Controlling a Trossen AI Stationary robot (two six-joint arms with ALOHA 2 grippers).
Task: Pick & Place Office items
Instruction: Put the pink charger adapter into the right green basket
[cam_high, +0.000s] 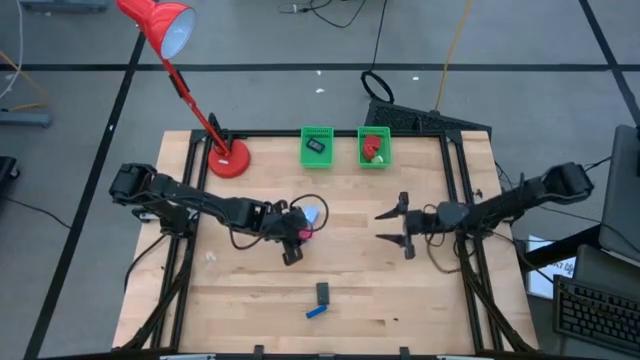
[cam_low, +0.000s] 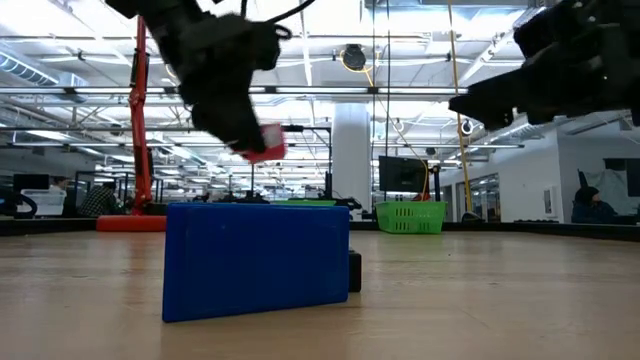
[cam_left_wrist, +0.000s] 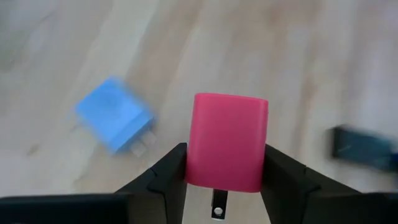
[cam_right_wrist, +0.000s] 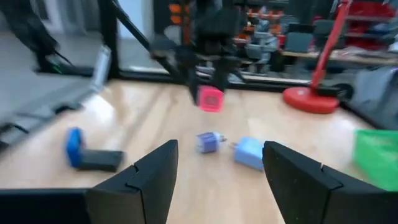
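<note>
— Pink plug block (cam_left_wrist: 227, 142) sits pinched between your left gripper (cam_high: 296, 240) fingers, lifted off the table (cam_high: 400, 290). What worries you?

— You grip it by its smooth sides only; swing fast towards the green baskets (cam_high: 318, 146) and it could slip out.

— And your right gripper (cam_high: 397, 226)?

— Part open, holding nothing, waiting across from the left one.

— Anything you can't read?

— The pale blue cube (cam_left_wrist: 114, 114) below the held block is blurred, so you can't tell how it lies.
</note>
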